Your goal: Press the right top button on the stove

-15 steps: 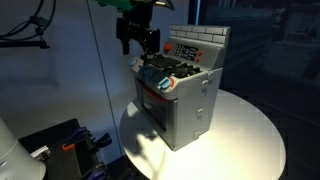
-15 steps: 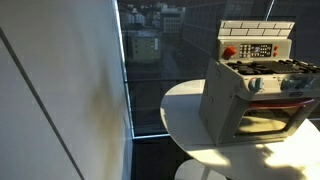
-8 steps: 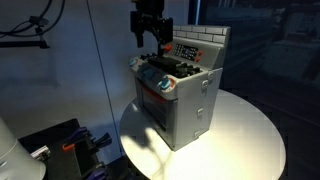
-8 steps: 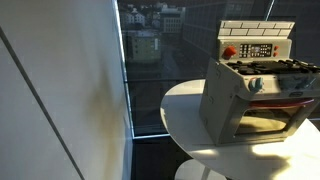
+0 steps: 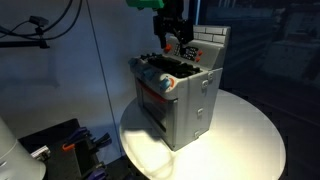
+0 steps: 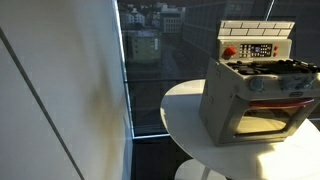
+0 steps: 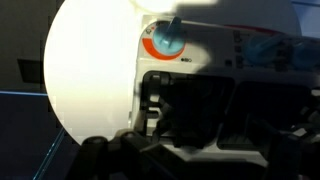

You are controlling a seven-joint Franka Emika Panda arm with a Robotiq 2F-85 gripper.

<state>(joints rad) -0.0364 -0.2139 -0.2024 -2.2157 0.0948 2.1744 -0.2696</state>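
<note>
The stove [image 5: 185, 100] is a small grey toy oven with a red-orange striped door and black burners, standing on a round white table [image 5: 250, 130]. Its brick-pattern back panel [image 5: 208, 38] carries a dark control strip [image 6: 257, 50] with a red button [image 6: 229, 52] at one end. My gripper [image 5: 174, 48] hangs over the burners just in front of the panel, fingers pointing down and spread, holding nothing. It is out of sight in the exterior view that shows the stove's front [image 6: 255, 95]. The wrist view looks down on a light blue knob [image 7: 165, 43] and dark burners [image 7: 200, 100]; the fingers are lost in shadow.
The table's rim shows in an exterior view [image 6: 185, 110] and the wrist view [image 7: 90, 70]. Dark window glass stands behind the table. Black equipment [image 5: 60, 145] sits low beside the table. A white wall [image 6: 60, 100] fills one side.
My gripper has moved from beside the stove's edge across over the burners, ending close to the back panel. The stove has not moved.
</note>
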